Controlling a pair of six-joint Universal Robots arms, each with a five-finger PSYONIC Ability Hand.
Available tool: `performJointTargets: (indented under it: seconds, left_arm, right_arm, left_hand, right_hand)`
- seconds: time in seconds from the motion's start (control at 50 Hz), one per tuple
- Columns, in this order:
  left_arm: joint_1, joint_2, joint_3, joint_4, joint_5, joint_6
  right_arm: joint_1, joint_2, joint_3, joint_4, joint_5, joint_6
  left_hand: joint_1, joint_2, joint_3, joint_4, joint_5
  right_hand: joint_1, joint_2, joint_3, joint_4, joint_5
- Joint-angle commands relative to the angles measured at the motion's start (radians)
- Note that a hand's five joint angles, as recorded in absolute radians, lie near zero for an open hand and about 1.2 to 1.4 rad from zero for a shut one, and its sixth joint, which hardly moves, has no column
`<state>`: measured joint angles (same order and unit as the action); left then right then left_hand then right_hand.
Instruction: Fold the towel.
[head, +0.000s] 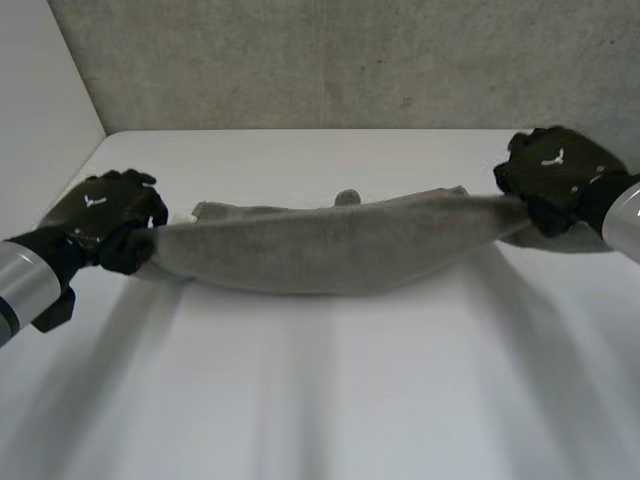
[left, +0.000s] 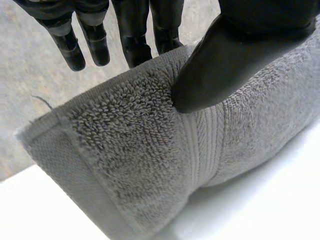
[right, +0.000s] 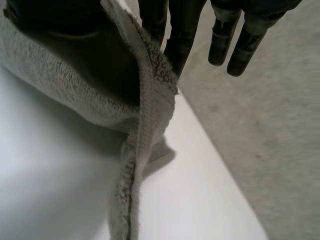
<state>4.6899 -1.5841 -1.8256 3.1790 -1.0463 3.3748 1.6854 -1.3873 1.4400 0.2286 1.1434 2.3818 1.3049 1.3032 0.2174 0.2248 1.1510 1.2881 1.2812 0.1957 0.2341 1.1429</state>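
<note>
A grey towel hangs stretched between my two hands above the white table, sagging in the middle, with its far part lying on the table. My left hand pinches the towel's left end; in the left wrist view its thumb presses the towel against the fingers. My right hand grips the right end; in the right wrist view the towel's edge runs between thumb and fingers and hangs down.
A grey wall stands behind the table's far edge. A white side wall rises at the left. Bare tabletop lies in front of the towel.
</note>
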Motion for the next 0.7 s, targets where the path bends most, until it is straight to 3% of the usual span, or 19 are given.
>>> performJointTargets:
  seconds: [0.02, 0.16, 0.28, 0.3, 0.32, 0.36, 0.4, 0.48, 0.7]
  left_arm:
    - [-0.023, 0.038, 0.061, 0.001, -0.029, -0.009]
    - [-0.065, 0.079, 0.078, 0.006, -0.069, -0.014]
    - [-0.077, 0.021, 0.072, 0.030, -0.072, -0.018]
    - [-0.079, -0.009, 0.074, 0.036, -0.072, -0.017]
    - [-0.079, -0.010, 0.074, 0.036, -0.072, -0.017]
    - [-0.077, -0.054, 0.075, 0.038, -0.072, -0.017]
    - [-0.077, -0.068, 0.074, 0.038, -0.072, -0.017]
    - [-0.070, -0.090, 0.065, 0.039, -0.072, -0.015]
    - [-0.059, -0.099, 0.022, 0.047, -0.070, -0.018]
  right_arm:
    - [0.004, -0.048, -0.033, -0.012, 0.018, -0.006]
    - [0.004, -0.073, -0.035, -0.011, 0.027, -0.007]
    - [0.013, -0.032, -0.029, -0.014, 0.041, -0.010]
    - [0.013, -0.004, -0.032, -0.015, 0.038, -0.010]
    - [0.013, -0.004, -0.032, -0.015, 0.038, -0.010]
    - [0.011, 0.057, -0.035, -0.017, 0.032, -0.003]
    - [0.013, 0.083, -0.032, -0.017, 0.033, -0.003]
    - [0.013, 0.126, -0.016, -0.032, 0.038, 0.008]
    - [-0.038, 0.166, 0.140, -0.226, 0.016, 0.255]
  left_hand:
    - [0.091, 0.093, -0.043, -0.050, 0.071]
    - [0.091, 0.093, -0.043, -0.050, 0.071]
    - [0.091, 0.093, -0.043, -0.050, 0.071]
    - [0.091, 0.093, -0.043, -0.050, 0.071]
    - [0.091, 0.093, -0.043, -0.050, 0.071]
    - [0.091, 0.093, -0.043, -0.050, 0.071]
    - [0.091, 0.093, -0.043, -0.050, 0.071]
    - [0.091, 0.093, -0.043, -0.050, 0.071]
    - [0.091, 0.093, -0.043, -0.050, 0.071]
  right_hand:
    - [0.108, 0.115, -0.021, -0.060, 0.079]
    - [0.108, 0.115, -0.021, -0.060, 0.079]
    - [0.108, 0.115, -0.021, -0.060, 0.079]
    - [-0.341, -0.334, -0.021, -0.060, -0.371]
    - [-0.346, -0.339, -0.021, -0.060, -0.375]
    - [-0.902, -0.895, -0.021, -0.060, -0.931]
    - [-0.973, -0.967, -0.021, -0.060, -1.003]
    - [-0.959, -0.953, -0.021, -0.060, -0.989]
    - [-0.957, -0.950, -0.021, -0.060, -0.986]
